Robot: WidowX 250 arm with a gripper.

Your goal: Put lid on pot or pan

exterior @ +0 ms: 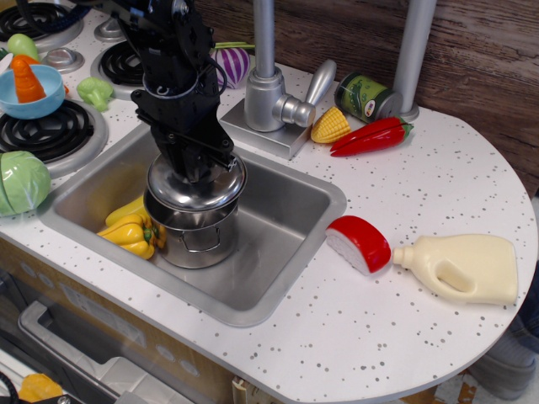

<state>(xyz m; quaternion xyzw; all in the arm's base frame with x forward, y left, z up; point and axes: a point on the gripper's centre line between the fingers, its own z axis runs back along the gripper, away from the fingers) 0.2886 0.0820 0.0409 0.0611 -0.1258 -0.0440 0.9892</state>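
Note:
The small shiny steel pot (195, 238) stands in the sink (278, 210), with a wire loop handle facing front. The round steel lid (198, 187) sits right over the pot's mouth, a little above its rim; it does not rest on it yet. My black gripper (192, 160) comes down from above and is shut on the lid at its centre. The lid's knob is hidden between the fingers.
A yellow pepper (128, 234) lies in the sink against the pot's left side. The faucet (268, 80) stands behind the sink. A cabbage (21, 181), a blue bowl with a carrot (29, 84), a red-white piece (360, 242) and a cream bottle (463, 268) lie on the counter.

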